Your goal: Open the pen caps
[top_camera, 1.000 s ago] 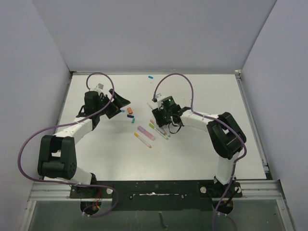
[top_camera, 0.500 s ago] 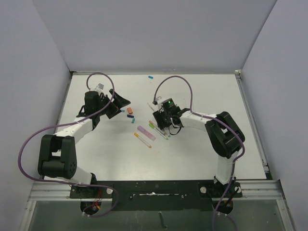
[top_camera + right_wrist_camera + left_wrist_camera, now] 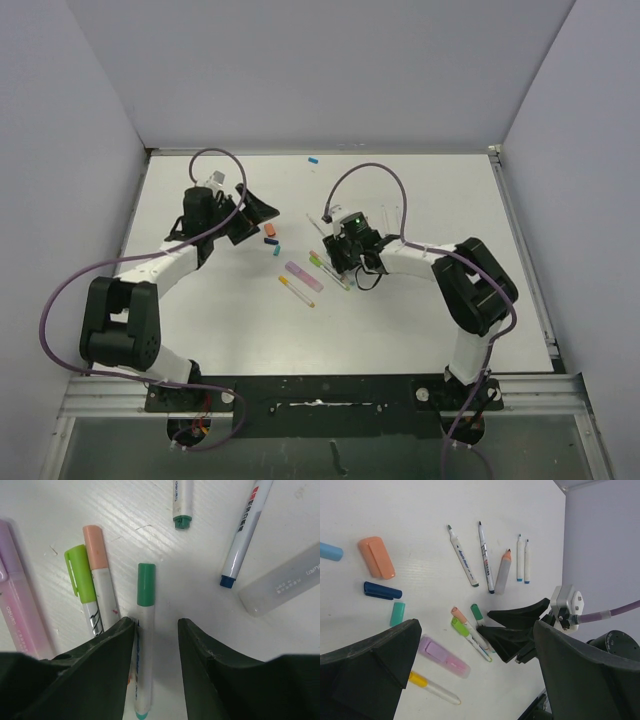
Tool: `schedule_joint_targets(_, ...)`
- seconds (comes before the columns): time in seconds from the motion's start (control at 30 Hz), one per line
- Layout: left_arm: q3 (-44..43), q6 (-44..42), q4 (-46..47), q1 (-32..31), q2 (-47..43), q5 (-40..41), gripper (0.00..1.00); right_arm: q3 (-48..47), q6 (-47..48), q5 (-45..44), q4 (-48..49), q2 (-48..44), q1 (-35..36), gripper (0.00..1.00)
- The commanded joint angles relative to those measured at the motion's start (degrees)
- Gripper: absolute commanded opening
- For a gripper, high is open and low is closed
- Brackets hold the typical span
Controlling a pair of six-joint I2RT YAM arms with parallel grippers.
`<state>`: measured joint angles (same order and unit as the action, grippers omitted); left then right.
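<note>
My right gripper [image 3: 156, 625] is open and low at the table, its jaws on either side of a white pen [image 3: 145, 650] with a green cap [image 3: 146, 582]. The left finger [image 3: 117, 645] touches the barrel. A lime-capped pen [image 3: 80, 580] and a salmon-capped pen [image 3: 95, 542] lie just to its left. My left gripper [image 3: 476, 630] is open wide and empty, above the table to the left of the pens [image 3: 255, 222]. Loose caps lie below it: orange [image 3: 376, 557], dark blue [image 3: 382, 590] and teal [image 3: 397, 613].
A lilac highlighter [image 3: 443, 656] and a yellow-capped pen [image 3: 434, 688] lie nearer the front. Several uncapped pens [image 3: 486, 557] and a clear highlighter [image 3: 503, 572] lie behind my right gripper. A light blue cap [image 3: 313, 159] lies at the far edge. Grey walls enclose the table.
My right gripper has moved down over the pen group and now straddles the green-capped pen. My left gripper has shifted slightly to the right.
</note>
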<state>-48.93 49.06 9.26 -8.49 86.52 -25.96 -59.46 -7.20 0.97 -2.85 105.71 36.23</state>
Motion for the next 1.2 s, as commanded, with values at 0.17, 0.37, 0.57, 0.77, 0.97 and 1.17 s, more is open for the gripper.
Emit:
schedule_joint_targets(0.17,-3.9,0.4,3.0,-5.9,3.4,1.2,0.98,4.9,-2.7,-0.1,-5.5,-1.8,1.0,0.18)
schedule_joint_targets(0.37,-4.1,0.9,3.0,-8.4,4.4,2.2,0.98,0.8,-0.3,-1.3,-6.0,-2.7,0.8,0.03)
schedule_joint_targets(0.57,-4.6,1.3,2.5,-10.7,5.5,3.2,0.98,-3.1,2.2,1.8,-4.3,-7.5,0.8,0.00)
schedule_joint_targets(0.77,-6.0,1.8,3.3,-13.2,7.9,3.1,0.97,-5.5,1.0,5.9,-3.6,-10.7,0.9,0.00)
schedule_joint_targets(0.97,-6.8,2.7,5.4,-14.6,10.2,2.6,0.96,-6.2,-0.8,8.8,-2.4,-11.6,1.2,0.00)
schedule_joint_targets(1.17,-7.7,3.7,7.1,-15.3,10.9,2.6,0.92,-7.0,-1.5,10.0,-2.1,-11.6,1.6,0.00)
